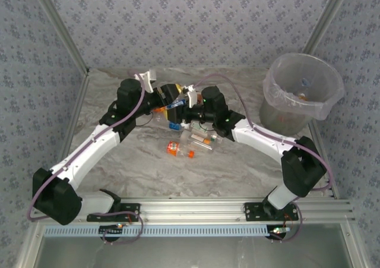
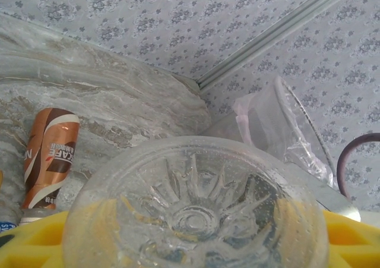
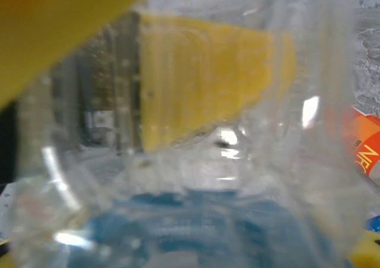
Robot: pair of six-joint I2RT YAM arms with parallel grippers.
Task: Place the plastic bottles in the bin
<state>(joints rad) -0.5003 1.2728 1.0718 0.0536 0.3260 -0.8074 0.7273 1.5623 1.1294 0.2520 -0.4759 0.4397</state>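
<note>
You have a grey-and-white marbled tabletop (image 1: 237, 173) underneath, closed in by pale blue-grey wallpapered walls (image 1: 196, 24) with a small floral pattern. Slim silver aluminium posts (image 1: 64, 33) run up the corners where the walls meet; one crosses your left wrist view as a bright diagonal strip (image 2: 279, 32). Along the near edge lies a ribbed aluminium rail (image 1: 196, 207), with a clear panel (image 1: 190, 253) just below it in the top view.

My overhead camera looks down from behind the arm bases (image 1: 116, 211), across the counter (image 1: 237, 173) to the bin (image 1: 303, 92) at far right. My left wrist camera, right behind a clear bottle (image 2: 196, 214), faces that same bin. My right wrist camera sits tight against a blurred bottle (image 3: 196, 161).
</note>
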